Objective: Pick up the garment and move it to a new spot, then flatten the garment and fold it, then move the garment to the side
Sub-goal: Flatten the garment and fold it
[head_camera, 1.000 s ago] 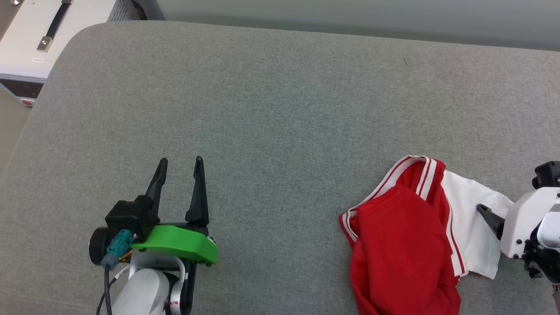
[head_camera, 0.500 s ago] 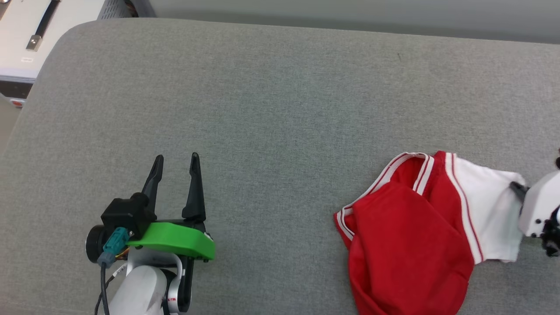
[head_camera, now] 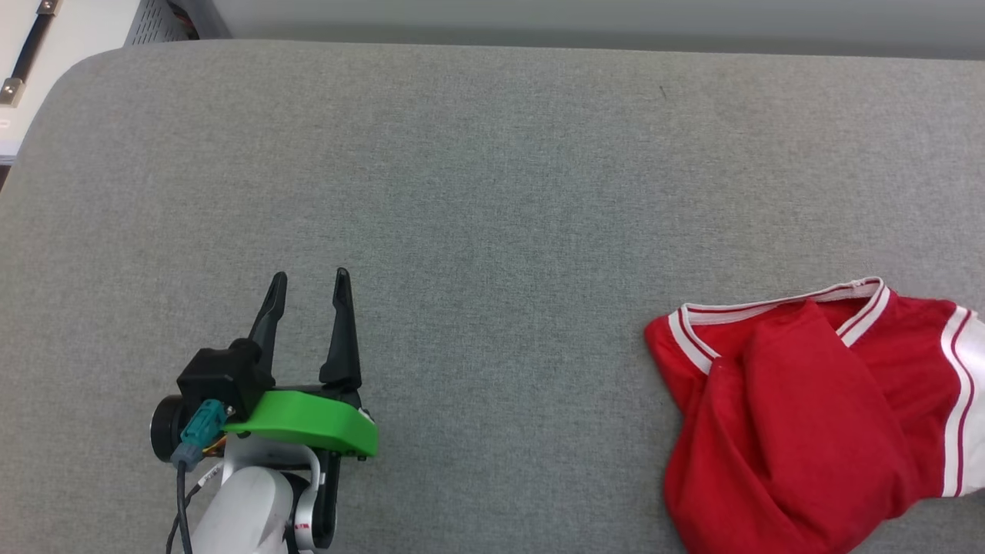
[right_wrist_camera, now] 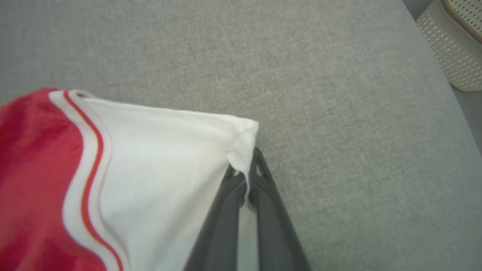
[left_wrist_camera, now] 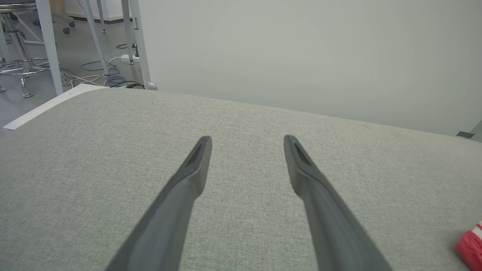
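Bottom centre, the right pincer (right_wrist_camera: 247, 176) clamps a white sleeve corner of the garment (right_wrist_camera: 150, 162); the left pincer (head_camera: 308, 278), lower left, stands open, well apart.

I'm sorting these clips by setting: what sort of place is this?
Probably a lab or workshop, not a home: loose cables trail over the bare floor, a chrome-based stool stands by white table legs, and the garment lies on a grey fabric-covered work surface.
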### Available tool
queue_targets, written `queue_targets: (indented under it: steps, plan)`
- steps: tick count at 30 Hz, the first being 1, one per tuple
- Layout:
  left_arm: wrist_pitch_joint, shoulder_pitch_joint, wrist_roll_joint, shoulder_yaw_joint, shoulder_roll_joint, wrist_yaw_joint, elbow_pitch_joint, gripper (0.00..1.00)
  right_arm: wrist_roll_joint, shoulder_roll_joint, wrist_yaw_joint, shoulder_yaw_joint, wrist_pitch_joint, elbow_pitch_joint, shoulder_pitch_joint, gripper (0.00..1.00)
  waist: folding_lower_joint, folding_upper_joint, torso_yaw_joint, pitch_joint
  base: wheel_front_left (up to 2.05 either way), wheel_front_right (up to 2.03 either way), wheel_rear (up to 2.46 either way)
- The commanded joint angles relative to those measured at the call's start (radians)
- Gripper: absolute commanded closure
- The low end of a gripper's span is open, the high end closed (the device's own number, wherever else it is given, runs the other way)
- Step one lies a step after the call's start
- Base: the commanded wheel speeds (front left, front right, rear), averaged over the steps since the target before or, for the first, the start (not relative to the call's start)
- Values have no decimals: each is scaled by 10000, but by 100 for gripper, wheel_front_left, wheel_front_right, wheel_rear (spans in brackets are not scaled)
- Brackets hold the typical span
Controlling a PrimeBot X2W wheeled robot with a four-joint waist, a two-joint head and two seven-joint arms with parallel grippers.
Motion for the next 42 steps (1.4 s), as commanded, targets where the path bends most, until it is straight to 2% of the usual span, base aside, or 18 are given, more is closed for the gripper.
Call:
queue_targets:
  steps: [1, 5, 6, 7, 16, 22, 32, 42]
  plan:
    - [-53, -157, 74, 38, 49, -6, 19, 0, -86, 248, -15, -126, -86, 180, 190, 100, 0, -1, -32, 40, 0, 0, 0]
    - [-54, -188, 66, 44, 69, -10, 71, 0, -245, 798, -15, -312, -483, 520, 337, 100, 0, -1, -72, 57, 0, 0, 0]
    - [-55, -192, 63, 41, 73, -10, 92, 0, -301, 922, -15, -365, -706, 572, 305, 64, 0, -1, -78, 39, 0, 0, 0]
    - [-55, -192, 61, 38, 79, -11, 114, 0, -362, 1008, -15, -383, -913, 593, 269, 0, 0, -1, -82, 12, 0, 0, 0]
    - [-1, 26, -37, 21, 159, 24, 273, 0, -1435, 1668, -15, -328, -4041, -1, 96, 0, 0, -1, 8, -605, 0, 0, 0]
    - [63, 340, -129, 16, 194, 104, 317, 0, -1992, 2314, -15, 128, -5243, -988, 433, 0, 0, -1, 40, -1118, 0, 0, 0]
    - [230, 936, -274, -10, 298, 232, 215, 0, -2450, 3548, -15, 1179, -5237, -3461, 1946, 0, 0, -1, 62, -1871, 0, 0, 0]
    - [411, 987, -267, -60, 433, 332, -16, 0, -2749, 4150, -15, 1964, -4918, -5542, 3091, 0, 0, -1, -27, -2070, 0, 0, 0]
